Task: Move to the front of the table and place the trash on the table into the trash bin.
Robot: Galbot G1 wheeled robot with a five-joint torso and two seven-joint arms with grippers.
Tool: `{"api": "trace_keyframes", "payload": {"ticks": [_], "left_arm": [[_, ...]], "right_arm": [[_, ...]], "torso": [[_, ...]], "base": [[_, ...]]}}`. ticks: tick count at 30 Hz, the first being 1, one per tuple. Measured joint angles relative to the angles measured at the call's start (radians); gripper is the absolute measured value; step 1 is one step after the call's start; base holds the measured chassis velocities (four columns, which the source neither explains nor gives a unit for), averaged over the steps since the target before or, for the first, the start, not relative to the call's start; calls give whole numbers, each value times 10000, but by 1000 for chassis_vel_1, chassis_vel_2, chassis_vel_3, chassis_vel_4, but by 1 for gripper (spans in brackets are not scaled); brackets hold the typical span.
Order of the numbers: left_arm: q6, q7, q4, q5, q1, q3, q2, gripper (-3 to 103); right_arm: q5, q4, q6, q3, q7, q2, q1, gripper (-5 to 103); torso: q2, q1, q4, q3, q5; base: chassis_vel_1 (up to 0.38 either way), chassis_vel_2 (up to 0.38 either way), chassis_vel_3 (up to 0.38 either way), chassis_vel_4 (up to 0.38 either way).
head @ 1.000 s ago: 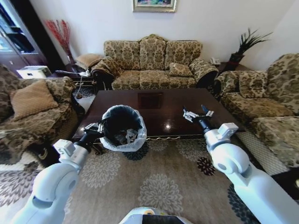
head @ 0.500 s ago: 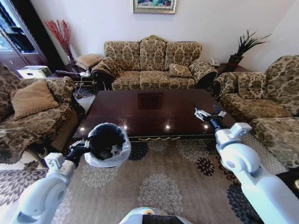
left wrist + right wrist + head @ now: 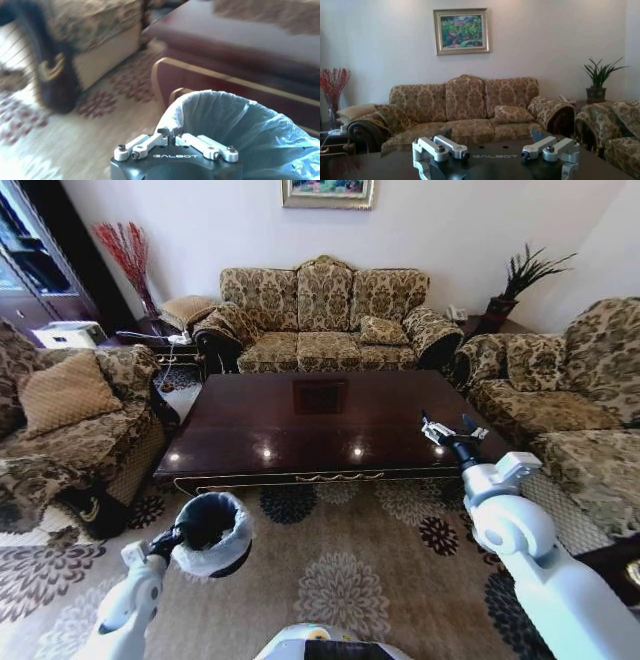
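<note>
The trash bin (image 3: 212, 532), black with a whitish bag over its rim, is low over the patterned carpet in front of the table's left front corner. My left gripper (image 3: 178, 536) is shut on the bin's near rim, and the left wrist view shows the left gripper (image 3: 171, 132) pinching the bag edge of the trash bin (image 3: 235, 120) beside the table (image 3: 240, 48). The dark glossy table (image 3: 300, 430) has a bare top. The trash is hidden from view. My right gripper (image 3: 452, 430) hovers open above the table's right front corner. In its own view the right gripper (image 3: 491, 133) has fingers spread wide.
A patterned sofa (image 3: 325, 320) stands behind the table, an armchair with a cushion (image 3: 70, 410) to the left, and another sofa (image 3: 580, 400) to the right. The carpet (image 3: 340, 570) in front is open floor. A potted plant (image 3: 520, 280) stands in the back right corner.
My left arm has carried the bin down and to the left, from table-edge height to near the carpet. My right gripper has drifted a little to the right, still open.
</note>
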Motion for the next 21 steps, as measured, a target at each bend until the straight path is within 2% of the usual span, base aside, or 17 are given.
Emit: {"api": "trace_keyframes", "payload": {"ticks": [2,5,7,10,11,15,16,21], "left_arm": [[12,-335,925,-384,-531,64,-57,2],[78,-651,1436,-751,-852,130,-122,2],[80,-747,1712,-792,-1007,154,-174,2],[-103,-946,2917,-759,-1590,169,-311,2],[-103,-946,2917,-759,-1590,169,-311,2],[-511,-911,4503,-838,-2248,160,-247,2],[-511,-911,4503,-838,-2248,160,-247,2],[-910,-466,5598,-685,-2536,114,-138,2]], "right_arm": [[-100,-37,31,-165,0,-10,46,100],[-159,-53,41,-285,4,-42,68,100],[-202,-65,51,-353,13,-69,90,100],[-259,-74,65,-604,72,-128,217,100],[-259,-74,65,-604,72,-128,217,100],[-327,-132,84,-790,99,-190,270,100],[-327,-132,84,-790,99,-190,270,100],[-336,-179,86,-831,103,-264,271,100]], "torso": [[0,0,0,0,-2],[0,1,-3,0,-1],[0,0,-3,-1,0],[0,0,-6,-1,-1],[0,0,-6,-1,-1],[0,1,-1,0,-2],[0,1,-1,0,-2],[0,0,-4,0,2]], "base": [[0,0,0,0],[0,0,0,0],[0,0,0,0],[0,0,0,0],[0,0,0,0],[0,0,0,0],[0,0,0,0],[0,0,0,0]]}}
